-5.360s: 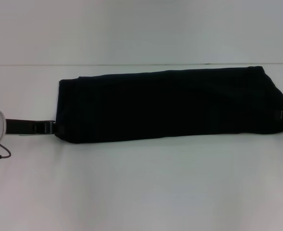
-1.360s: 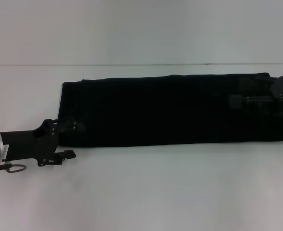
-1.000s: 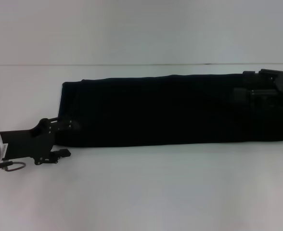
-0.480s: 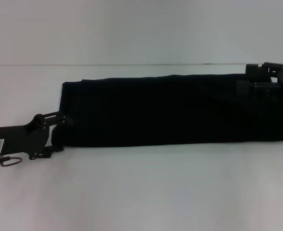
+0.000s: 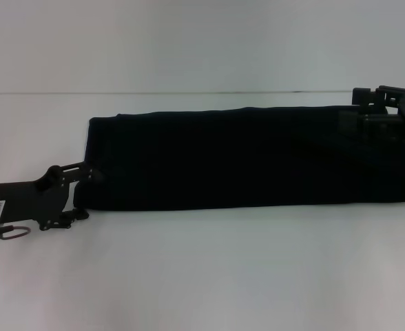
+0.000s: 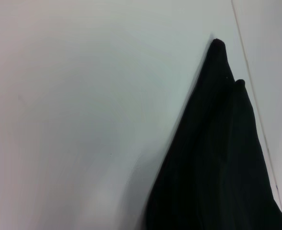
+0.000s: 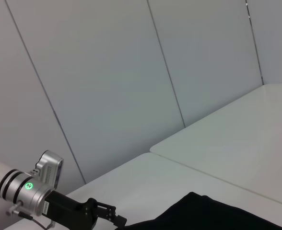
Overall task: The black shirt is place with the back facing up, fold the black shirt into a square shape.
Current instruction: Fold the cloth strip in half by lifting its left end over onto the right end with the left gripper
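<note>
Left gripper [image 5: 85,189] sits at the near left corner of the black shirt [image 5: 251,158], its jaws around the cloth edge. That shirt lies as a long folded band across the white tabletop [image 5: 202,276]. Right gripper [image 5: 357,110] hovers over its far right corner; it is open.

A plain white flat surface [image 5: 202,276] is seen filling the lower part of the head view, bounded at its far edge by a thin dark seam. Behind it, a pale grey panelled wall [image 7: 107,72] is shown, divided by narrow dark joints and evenly lit.
</note>
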Available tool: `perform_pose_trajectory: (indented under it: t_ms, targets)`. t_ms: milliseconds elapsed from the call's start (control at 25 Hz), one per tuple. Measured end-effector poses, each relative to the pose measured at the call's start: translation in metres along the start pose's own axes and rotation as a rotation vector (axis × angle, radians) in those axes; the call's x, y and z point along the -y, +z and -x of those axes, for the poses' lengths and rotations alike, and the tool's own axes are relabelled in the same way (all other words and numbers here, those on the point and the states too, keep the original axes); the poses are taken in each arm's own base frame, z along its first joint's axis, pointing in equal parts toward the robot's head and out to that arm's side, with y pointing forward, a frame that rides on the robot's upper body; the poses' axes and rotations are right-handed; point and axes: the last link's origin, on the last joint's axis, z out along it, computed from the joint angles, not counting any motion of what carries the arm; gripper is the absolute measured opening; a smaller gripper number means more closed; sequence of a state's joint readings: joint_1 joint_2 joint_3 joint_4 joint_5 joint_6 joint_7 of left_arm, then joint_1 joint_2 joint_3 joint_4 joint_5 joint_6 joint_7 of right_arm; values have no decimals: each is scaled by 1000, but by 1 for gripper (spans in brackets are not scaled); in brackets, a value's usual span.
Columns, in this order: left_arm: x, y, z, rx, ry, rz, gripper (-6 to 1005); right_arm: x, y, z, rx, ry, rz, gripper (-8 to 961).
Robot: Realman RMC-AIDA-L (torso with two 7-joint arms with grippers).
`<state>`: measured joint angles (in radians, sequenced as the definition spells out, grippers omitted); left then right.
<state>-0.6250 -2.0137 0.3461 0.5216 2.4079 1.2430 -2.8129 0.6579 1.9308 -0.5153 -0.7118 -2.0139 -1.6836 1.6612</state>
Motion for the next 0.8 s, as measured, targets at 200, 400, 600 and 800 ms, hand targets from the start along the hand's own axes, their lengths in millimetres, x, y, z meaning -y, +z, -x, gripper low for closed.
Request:
perform_pose_trajectory:
  t_ms: [200, 400, 600, 800]
  targets:
    - [0, 0, -3, -20, 7, -8, 878, 1, -2, -1, 7, 4, -6, 945]
    - [1, 1, -5, -32, 14, -15, 878, 1, -3, 0, 14, 6, -10, 945]
    - [0, 2, -7, -49, 27, -17, 872, 1, -3, 0, 18, 8, -13, 944]
    - [-3, 4, -8, -51, 42, -14, 860, 2, -3, 0, 19, 9, -15, 944]
